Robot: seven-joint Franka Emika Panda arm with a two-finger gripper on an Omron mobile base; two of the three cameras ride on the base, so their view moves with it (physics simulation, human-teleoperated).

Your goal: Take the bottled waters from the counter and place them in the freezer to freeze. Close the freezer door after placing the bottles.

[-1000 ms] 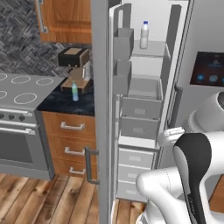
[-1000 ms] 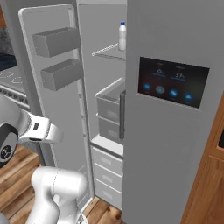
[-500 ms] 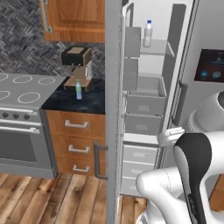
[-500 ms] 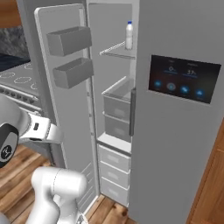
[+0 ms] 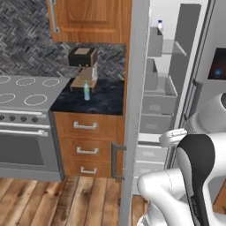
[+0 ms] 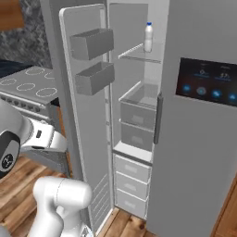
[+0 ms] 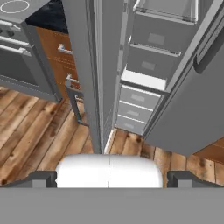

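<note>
Left base view: green-capped bottle [image 5: 86, 91] on counter [image 5: 106, 99] (right: white bottle [image 6: 148, 37] shelved); claw [image 7: 109, 178] wide open, empty

I am seeing the white bottle [image 6: 148, 37] with its blue cap standing up straight on the top glass shelf inside the freezer [image 6: 139, 120]; the green bottle [image 5: 86, 92] is standing up on the black counter [image 5: 99, 99], near a brown machine and beside the stove; the freezer is sitting open, white inside, with grey drawers stacked under the shelf; the freezer door [image 6: 85, 115] is swinging wide open, tall and grey, with two grey bins hanging on its inner face; in my left base view I am seeing the door edge-on, with its handle low on the outside.
</note>
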